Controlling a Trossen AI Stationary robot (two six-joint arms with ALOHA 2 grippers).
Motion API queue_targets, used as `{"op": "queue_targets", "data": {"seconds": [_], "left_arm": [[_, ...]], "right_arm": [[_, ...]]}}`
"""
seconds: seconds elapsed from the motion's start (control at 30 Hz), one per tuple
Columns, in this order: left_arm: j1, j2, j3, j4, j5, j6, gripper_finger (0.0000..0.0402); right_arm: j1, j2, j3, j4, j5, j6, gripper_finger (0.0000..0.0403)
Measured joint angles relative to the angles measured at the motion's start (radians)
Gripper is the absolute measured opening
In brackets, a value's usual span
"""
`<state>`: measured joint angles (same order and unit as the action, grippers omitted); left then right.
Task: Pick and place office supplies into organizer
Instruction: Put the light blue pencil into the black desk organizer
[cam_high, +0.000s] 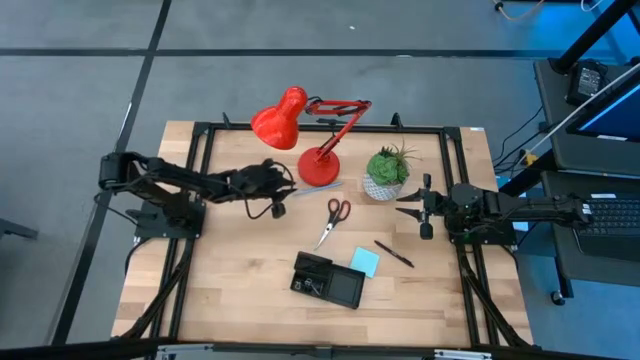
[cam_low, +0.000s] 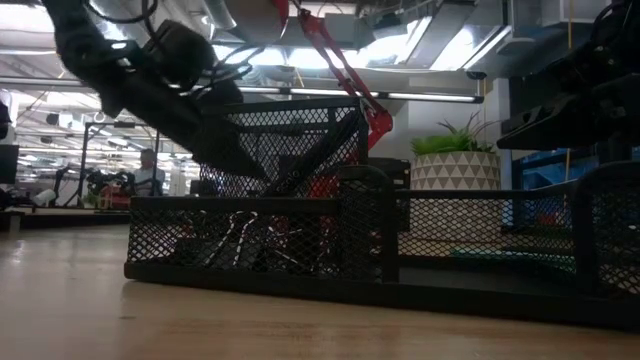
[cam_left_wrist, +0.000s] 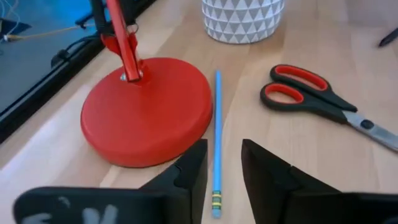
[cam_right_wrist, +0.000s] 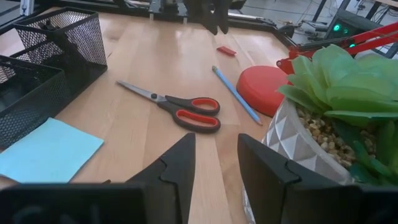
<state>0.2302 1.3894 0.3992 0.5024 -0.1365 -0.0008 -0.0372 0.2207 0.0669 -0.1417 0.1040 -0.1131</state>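
Wooden worktop (cam_high: 240, 290) is carrying the black organizer (cam_high: 327, 281) near its front edge, while the blue pencil (cam_left_wrist: 217, 142) is lying beside the red lamp base (cam_left_wrist: 147, 111), running lengthwise straight ahead of the left claw (cam_left_wrist: 217, 174), which is standing partly open, holding nothing; the right claw (cam_right_wrist: 214, 165) is waiting by the plant, parted and empty.

Overhead and wrist views all share the scissors (cam_high: 334, 219).
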Motion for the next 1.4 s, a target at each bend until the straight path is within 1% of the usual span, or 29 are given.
{"op": "queue_targets", "data": {"seconds": [0.1,0.2,0.3,0.37,0.47,0.57,0.77,1.0,1.2,1.4], "left_arm": [[0.002,0.013,-0.036,0.069,-0.001,-0.001,0.0109],[0.0,0.031,-0.045,0.099,-0.002,0.022,0.0126],[0.001,0.064,-0.045,0.127,-0.005,0.014,0.0144],[0.002,0.09,-0.045,0.136,-0.035,0.014,0.0155],[0.002,0.141,-0.045,0.131,-0.111,0.002,0.017],[0.002,0.189,-0.045,0.14,-0.085,-0.037,0.0178],[-0.005,0.312,-0.044,0.265,-0.082,-0.039,0.018],[-0.006,0.421,-0.038,0.346,-0.083,-0.059,0.018],[-0.006,0.445,-0.037,0.35,-0.085,-0.111,0.018],[-0.006,0.446,-0.038,0.35,-0.085,-0.113,0.0179]], "right_arm": [[0.0,0.0,0.0,0.0,0.0,0.0,0.0123],[0.0,0.0,0.0,0.001,0.001,0.0,0.0123],[0.0,0.0,0.0,0.002,0.001,0.0,0.0123],[0.0,0.0,0.0,0.002,0.001,0.003,0.0123],[0.0,0.0,0.0,0.003,0.002,0.004,0.0123],[0.0,0.0,0.0,0.002,0.011,0.007,0.0123],[0.0,0.0,0.0,0.004,0.06,0.03,0.0123],[0.0,0.0,0.0,0.005,0.064,0.033,0.0123],[0.0,0.0,0.0,0.008,0.064,0.032,0.0123],[0.0,0.0,0.0,0.011,0.063,0.031,0.0123]]}}
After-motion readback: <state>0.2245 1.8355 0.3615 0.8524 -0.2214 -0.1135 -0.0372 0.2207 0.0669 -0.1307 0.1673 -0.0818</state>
